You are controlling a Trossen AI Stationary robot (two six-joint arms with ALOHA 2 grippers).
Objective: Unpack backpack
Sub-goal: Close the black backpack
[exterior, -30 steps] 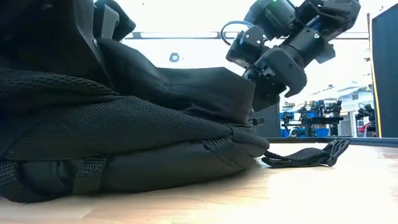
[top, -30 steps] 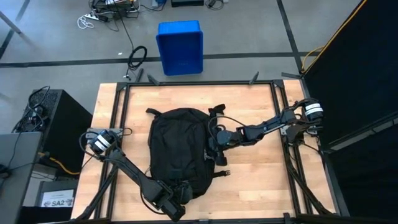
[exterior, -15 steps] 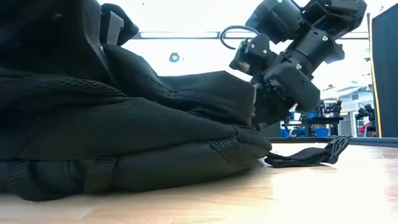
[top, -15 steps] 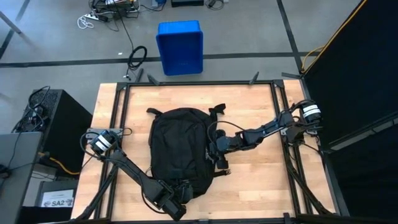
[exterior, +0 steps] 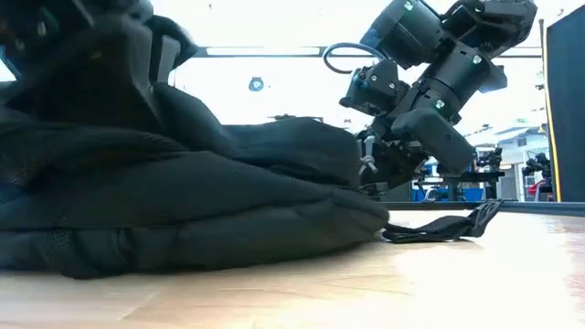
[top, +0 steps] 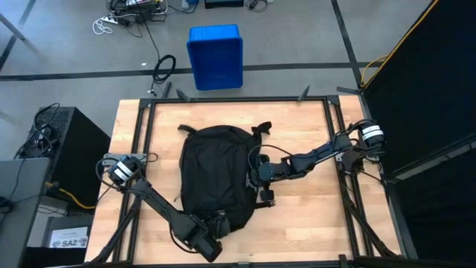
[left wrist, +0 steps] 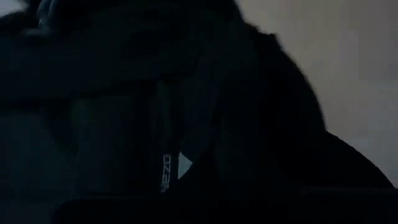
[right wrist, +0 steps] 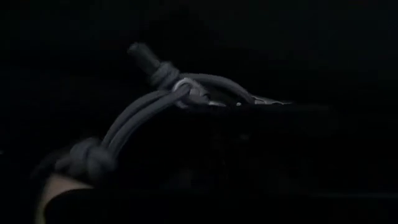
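One black backpack (top: 216, 182) lies flat near the middle of the wooden worktop (top: 305, 134), its long axis running from the far side toward the near edge. Two dark arms reach it. The left hand (top: 212, 234) is at the pack's near end, pressed against the fabric with its fingers pressed together; whether it pinches any cloth cannot be told, since its wrist view shows mostly dark fabric close up. The right hand (top: 259, 173) sits against the pack's right edge, about midway along, also pressed together; its wrist view shows a grey zipper-pull cord (right wrist: 143, 112) with knots right in front of the fingers, but whether the cord is actually pinched cannot be told. In the low view the pack bulks across the left and blocks everything behind it, while the right hand (exterior: 375, 169) meets its upper edge. One loose black strap (exterior: 443, 228) trails on the wood beside the pack, under the right arm. Beyond the far edge, on the floor, stands one blue bin (top: 215, 56), well apart from the pack, with cables (top: 163, 68) coiled beside it.
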